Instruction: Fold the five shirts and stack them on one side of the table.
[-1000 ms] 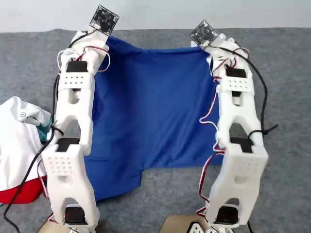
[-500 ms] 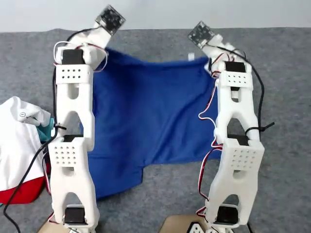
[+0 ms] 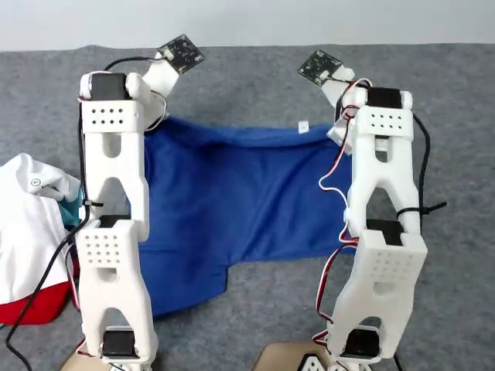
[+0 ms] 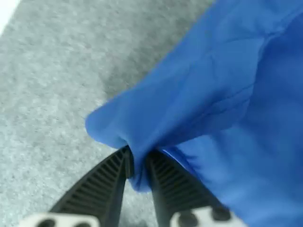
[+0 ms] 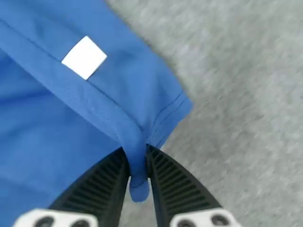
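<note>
Both arms are stretched out to the far side of the grey table (image 3: 464, 116), each with a far corner of the blue shirt (image 3: 232, 201). The left pincer (image 4: 137, 165) is clenched on a bunched corner of the cloth, and the right pincer (image 5: 137, 163) is clamped the same way on the hemmed corner near the small white label (image 5: 84, 57). The edge held between them runs straight across from one arm to the other and looks lifted off the table. The rest of the shirt lies spread flat from that edge back toward the arm bases, with its near edge lying between them. I'd say this fold depends on drawing that held edge evenly toward the bases, both arms together. A heap of white and red shirts (image 3: 27, 224) sits beside the left arm.
</note>
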